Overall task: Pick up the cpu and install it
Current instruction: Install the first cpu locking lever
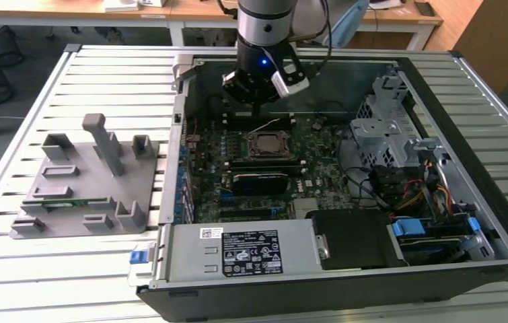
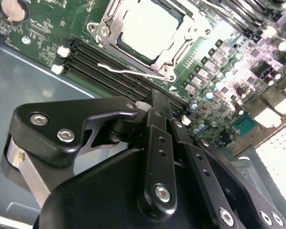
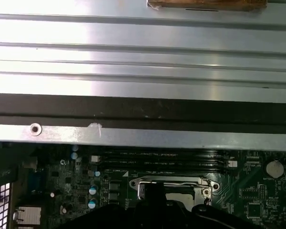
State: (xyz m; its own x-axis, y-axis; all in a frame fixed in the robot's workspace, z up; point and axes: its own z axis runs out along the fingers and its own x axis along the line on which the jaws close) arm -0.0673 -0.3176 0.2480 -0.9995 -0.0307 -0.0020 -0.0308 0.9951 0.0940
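Observation:
The cpu lies flat in its socket on the motherboard, silvery top up, with the metal socket frame around it. In the exterior view the cpu sits mid-board. A thin wire lever lies loose beside the socket, over the memory slots. My gripper hangs above the board just beyond the socket, toward the case's far wall. Its fingers come together at the tips with nothing between them. The gripper is apart from the cpu.
The open computer case surrounds the board with tall walls. Inside it are a black block near the socket, the power supply, a drive cage and cables. A grey fixture tray lies on the exterior view's left.

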